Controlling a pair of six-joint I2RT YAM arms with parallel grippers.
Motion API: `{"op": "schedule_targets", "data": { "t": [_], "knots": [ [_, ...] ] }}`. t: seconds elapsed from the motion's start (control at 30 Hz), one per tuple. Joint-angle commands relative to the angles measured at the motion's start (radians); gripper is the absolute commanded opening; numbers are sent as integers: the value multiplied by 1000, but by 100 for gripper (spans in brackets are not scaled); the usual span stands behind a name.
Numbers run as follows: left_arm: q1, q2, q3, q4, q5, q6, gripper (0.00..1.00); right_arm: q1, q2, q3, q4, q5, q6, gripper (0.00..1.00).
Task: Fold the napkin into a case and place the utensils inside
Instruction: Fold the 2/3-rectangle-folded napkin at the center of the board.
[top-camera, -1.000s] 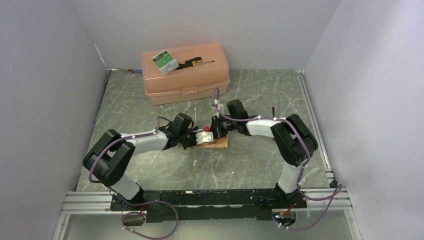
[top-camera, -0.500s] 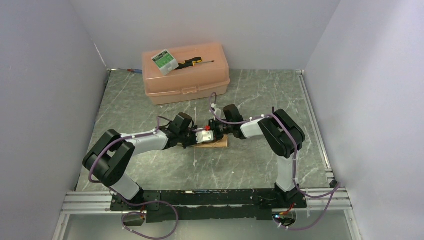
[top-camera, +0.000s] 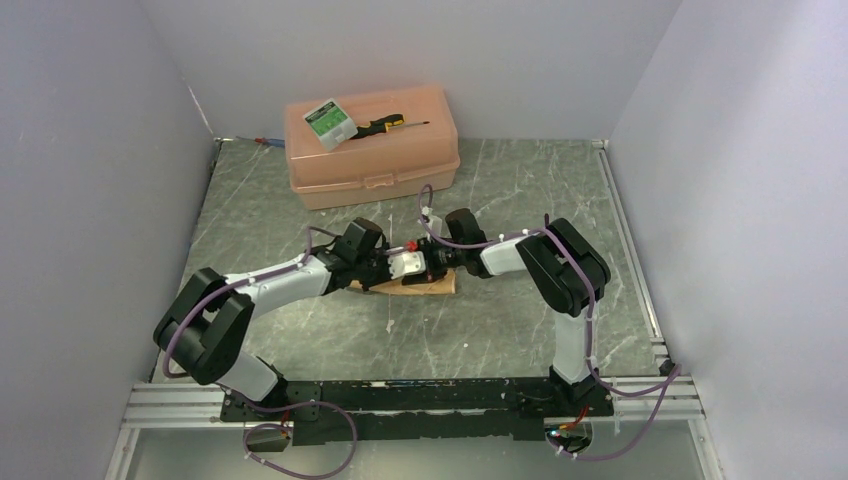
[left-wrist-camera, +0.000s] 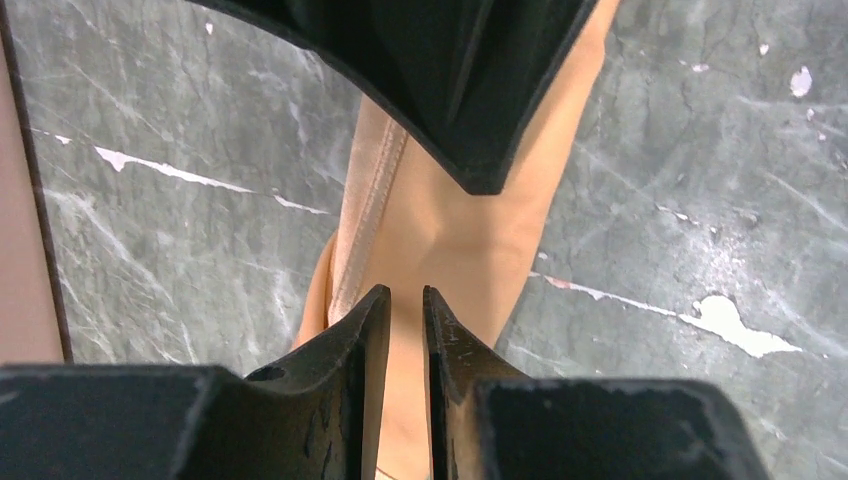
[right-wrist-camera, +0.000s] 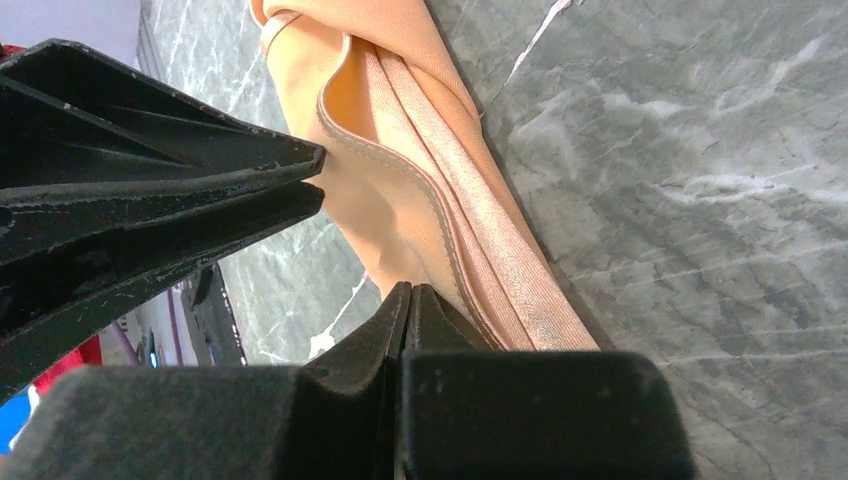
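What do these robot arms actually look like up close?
The left arm and right arm are built alike: white segments between chunky black joints, with purple cables tied on by white clips. The left end effector and right end effector each have two black, wedge-shaped fingers, scuffed at the edges.

Seen from above, most of the napkin (top-camera: 432, 288) is hidden under the two wrists; only a strip shows on the near side of the fingers. In the left wrist view the right fingers (left-wrist-camera: 470, 90) cover its far end. Its near end runs beneath the left fingers (left-wrist-camera: 350, 350) and off the bottom edge. Whether cloth sits in their narrow gap cannot be told. Left of them, the picture's edge crops the box (left-wrist-camera: 18, 220) to a sliver.
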Motion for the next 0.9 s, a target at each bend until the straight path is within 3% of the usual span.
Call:
{"op": "schedule_targets", "data": {
  "t": [0.0,0.1,0.33,0.87],
  "knots": [
    [21,-43,5,-88,23,34,24,2,29,33,-79,79,-62,0],
    [27,-45,-22,-90,64,52,24,4,28,33,-76,80,-52,0],
    [56,-8,-58,43,-39,63,16,7,2,15,-88,81,-54,0],
    [77,34,-59,109,-41,5,17,30,-5,63,-19,15,13,0]
  ]
}}
